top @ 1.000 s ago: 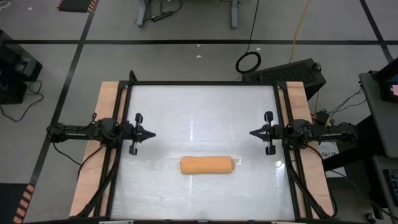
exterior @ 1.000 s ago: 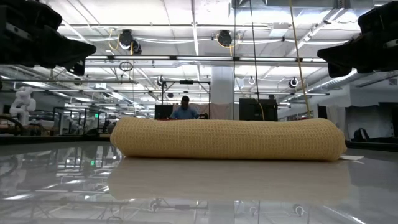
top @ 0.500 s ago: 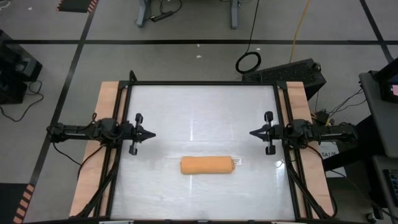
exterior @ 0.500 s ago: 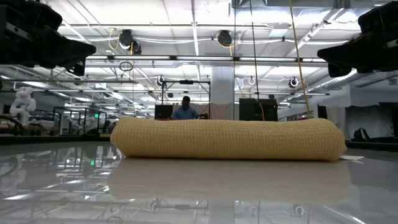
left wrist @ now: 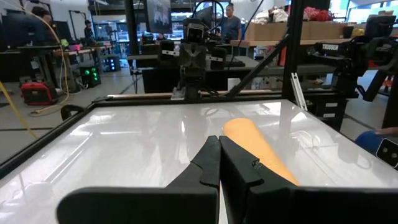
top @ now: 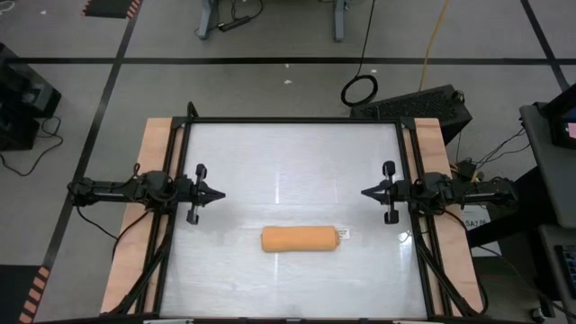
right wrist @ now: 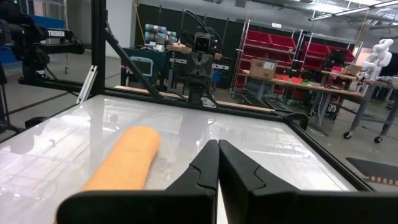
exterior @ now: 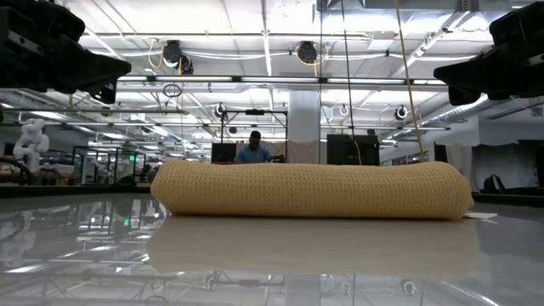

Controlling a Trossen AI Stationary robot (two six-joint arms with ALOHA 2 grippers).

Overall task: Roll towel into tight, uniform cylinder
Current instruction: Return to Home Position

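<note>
one towel (top: 301,238), two hands (top: 221,193) (top: 364,193), one table (top: 288,157)

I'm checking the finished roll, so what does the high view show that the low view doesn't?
Only the high view shows the layout: the left gripper and right gripper, both shut, parked at opposite sides of the table, well apart from the towel. Only the low view shows the roll's side profile, about evenly thick end to end, its woven texture, and a person in the room behind. Both show the towel rolled into one cylinder lying on the table with nothing touching it.
</note>
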